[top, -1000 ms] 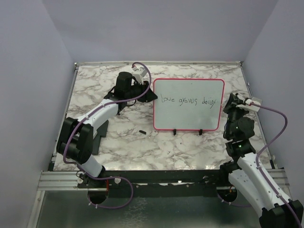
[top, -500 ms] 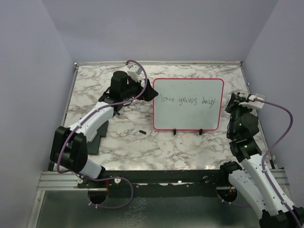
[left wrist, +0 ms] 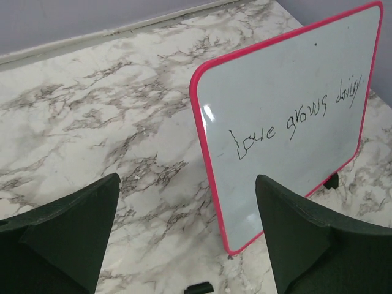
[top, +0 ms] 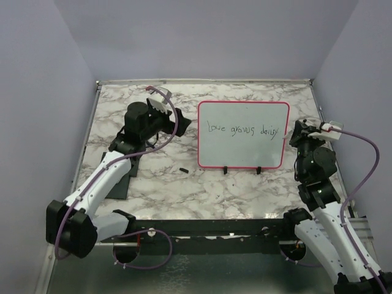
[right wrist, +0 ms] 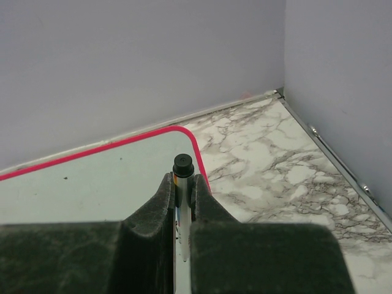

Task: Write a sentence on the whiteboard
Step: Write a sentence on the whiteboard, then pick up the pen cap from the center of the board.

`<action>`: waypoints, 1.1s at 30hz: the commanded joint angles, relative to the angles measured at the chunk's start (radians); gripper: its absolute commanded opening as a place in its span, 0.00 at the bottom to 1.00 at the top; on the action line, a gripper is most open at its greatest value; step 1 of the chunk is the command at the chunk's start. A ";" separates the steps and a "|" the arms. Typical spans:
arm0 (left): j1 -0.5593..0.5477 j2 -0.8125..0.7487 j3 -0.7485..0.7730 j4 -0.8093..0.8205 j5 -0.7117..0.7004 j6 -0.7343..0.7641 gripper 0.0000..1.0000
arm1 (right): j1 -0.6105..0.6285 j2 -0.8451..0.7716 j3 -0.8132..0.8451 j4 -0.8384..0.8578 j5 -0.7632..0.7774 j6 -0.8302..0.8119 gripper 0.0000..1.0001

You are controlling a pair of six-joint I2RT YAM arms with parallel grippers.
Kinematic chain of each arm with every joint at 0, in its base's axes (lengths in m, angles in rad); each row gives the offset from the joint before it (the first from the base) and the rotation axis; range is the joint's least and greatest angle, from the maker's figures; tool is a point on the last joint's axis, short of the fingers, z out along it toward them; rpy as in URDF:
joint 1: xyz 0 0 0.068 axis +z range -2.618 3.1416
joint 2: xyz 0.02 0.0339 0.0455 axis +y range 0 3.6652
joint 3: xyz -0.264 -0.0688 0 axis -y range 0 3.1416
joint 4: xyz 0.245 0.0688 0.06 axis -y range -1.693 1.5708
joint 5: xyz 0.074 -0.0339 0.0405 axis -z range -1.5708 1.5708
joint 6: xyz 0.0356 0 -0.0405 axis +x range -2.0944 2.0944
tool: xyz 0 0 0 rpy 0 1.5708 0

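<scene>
The whiteboard (top: 244,153) with its red-pink frame stands tilted on the marble table. The sentence (top: 244,129) runs across it in thin dark handwriting. In the left wrist view the whiteboard (left wrist: 288,67) fills the right side, and the sentence (left wrist: 294,119) reads "Love grows daisy". My left gripper (top: 176,119) is open and empty, a short way left of the board's left edge, apart from it. My right gripper (top: 296,131) is at the board's right edge, shut on a marker (right wrist: 183,166) with a black end, over the board's corner (right wrist: 92,184).
A small black cap (top: 183,169) lies on the table below the board's lower left corner, also seen as the cap (left wrist: 198,287). Two black clips (top: 225,169) sit on the board's near edge. A dark flat pad (top: 124,179) lies under the left arm. Walls enclose the table.
My left gripper has opened and drawn back to the left, away from the board's left edge. The right gripper has stayed at the right edge with the marker.
</scene>
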 commanded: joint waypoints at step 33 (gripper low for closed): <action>-0.389 0.088 -0.341 -0.150 -0.409 0.620 0.69 | -0.004 -0.078 0.130 -0.343 -0.498 0.187 0.01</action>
